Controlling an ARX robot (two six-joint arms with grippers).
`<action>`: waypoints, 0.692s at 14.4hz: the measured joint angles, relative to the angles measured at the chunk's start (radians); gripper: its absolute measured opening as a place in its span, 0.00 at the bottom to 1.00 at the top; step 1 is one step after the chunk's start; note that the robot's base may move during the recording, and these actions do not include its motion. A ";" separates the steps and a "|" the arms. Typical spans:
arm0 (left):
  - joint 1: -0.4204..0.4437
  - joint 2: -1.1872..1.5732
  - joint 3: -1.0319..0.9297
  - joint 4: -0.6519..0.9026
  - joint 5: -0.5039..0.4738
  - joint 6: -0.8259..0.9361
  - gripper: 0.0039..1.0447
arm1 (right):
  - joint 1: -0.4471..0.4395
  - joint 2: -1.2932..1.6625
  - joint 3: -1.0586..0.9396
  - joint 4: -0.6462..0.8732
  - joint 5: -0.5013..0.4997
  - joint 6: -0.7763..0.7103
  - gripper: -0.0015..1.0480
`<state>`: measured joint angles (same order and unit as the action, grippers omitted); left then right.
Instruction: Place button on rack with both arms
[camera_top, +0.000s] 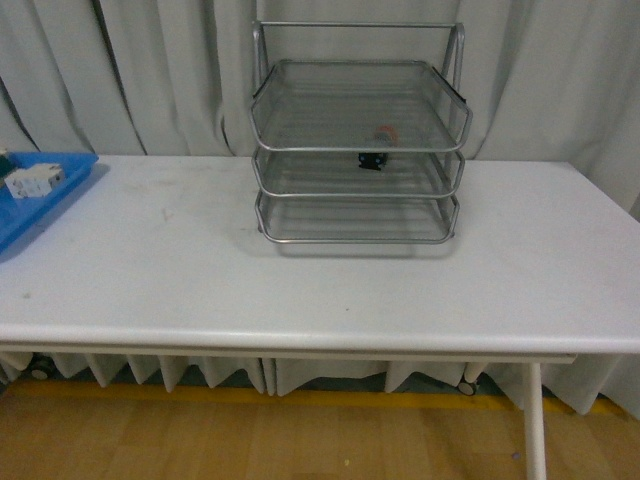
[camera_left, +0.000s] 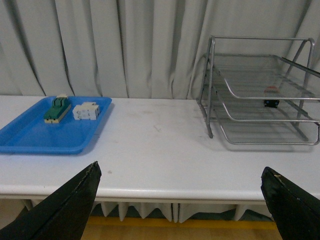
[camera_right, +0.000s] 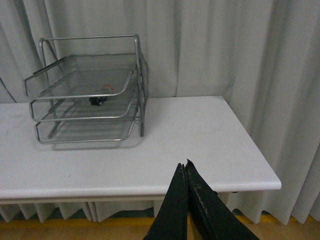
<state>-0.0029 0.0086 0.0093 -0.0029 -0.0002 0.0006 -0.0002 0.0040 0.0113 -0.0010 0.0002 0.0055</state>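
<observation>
A: Pale grey curtains hang behind a long white table (camera_top: 330, 290), and yellowish wood floor shows below its front edge.

B: And the three-tier silver wire-mesh rack (camera_top: 358, 140)?

A: It stands toward the back of the table, a little right of centre in the front view, upright on its tubular frame.

B: Where is the small push-button switch with the round red cap and dark body (camera_top: 374, 150)?

A: In the rack. Its red cap shows through the mesh of the top tray and the dark body hangs just under it, so it seems to sit on the middle tier, toward the back right. Which tier carries it I cannot say for sure.

B: Anything else on the table?

A: A shallow blue plastic tray (camera_left: 35, 135) at the far left end, well apart from the rack. In it lie a green-and-cream switch block (camera_left: 57, 108) and, just beside that, a white blocky component (camera_left: 86, 111).

B: The arms?

A: Neither shows in the front view. The left gripper (camera_left: 180, 200) hangs spread wide, nothing between its black fingers (camera_left: 65, 210). The right gripper (camera_right: 186, 167) has its fingers pressed together, empty, in front of the table's edge.
</observation>
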 joint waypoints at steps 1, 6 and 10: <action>0.000 0.000 0.000 0.000 0.000 0.000 0.94 | 0.000 0.000 0.000 -0.002 0.000 0.000 0.02; 0.000 0.000 0.000 0.000 0.000 0.000 0.94 | 0.000 0.000 0.000 -0.002 0.000 -0.002 0.17; 0.000 0.000 0.000 0.000 0.000 0.000 0.94 | 0.000 0.000 0.000 -0.002 0.000 -0.002 0.67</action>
<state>-0.0029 0.0086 0.0093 -0.0029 -0.0002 0.0006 -0.0002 0.0040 0.0113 -0.0029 0.0002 0.0036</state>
